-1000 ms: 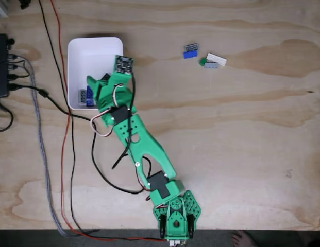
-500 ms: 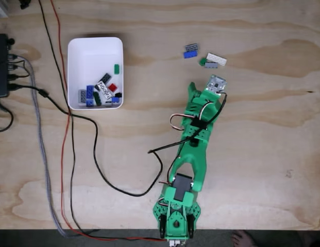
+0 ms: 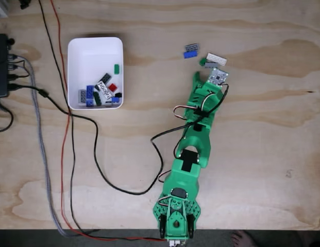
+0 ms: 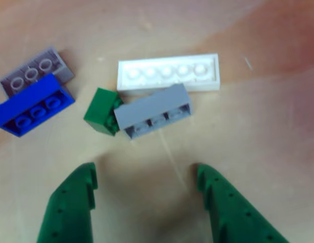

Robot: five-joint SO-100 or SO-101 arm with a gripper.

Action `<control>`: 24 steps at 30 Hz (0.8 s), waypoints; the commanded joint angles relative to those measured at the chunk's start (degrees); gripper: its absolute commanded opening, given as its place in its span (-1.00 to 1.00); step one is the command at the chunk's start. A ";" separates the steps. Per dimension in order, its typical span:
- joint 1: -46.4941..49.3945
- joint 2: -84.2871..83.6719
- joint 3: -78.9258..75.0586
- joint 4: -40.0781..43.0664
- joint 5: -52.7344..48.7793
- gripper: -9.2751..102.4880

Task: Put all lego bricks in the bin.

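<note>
Plywood table (image 3: pixel 263 134); hand (image 4: pixel 144 174) half open, empty, near grey brick (image 4: pixel 152 116).

Fixed view evenly lit, sharp; other view soft, blurred, warm pinkish cast.

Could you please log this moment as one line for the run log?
gripper: open, empty | over: bare table, just short of grey brick | loose bricks: five | bin: holds bricks

The green arm (image 3: pixel 193 136) reaches up the fixed view, its gripper (image 4: pixel 144 174) about half open and holding nothing.
</note>
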 commanded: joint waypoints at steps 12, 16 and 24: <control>-2.11 -7.82 -16.96 1.49 -0.26 -0.46; -0.79 -8.09 -17.40 0.62 -1.32 -0.47; 1.76 -10.28 -20.39 -0.09 -3.25 -0.51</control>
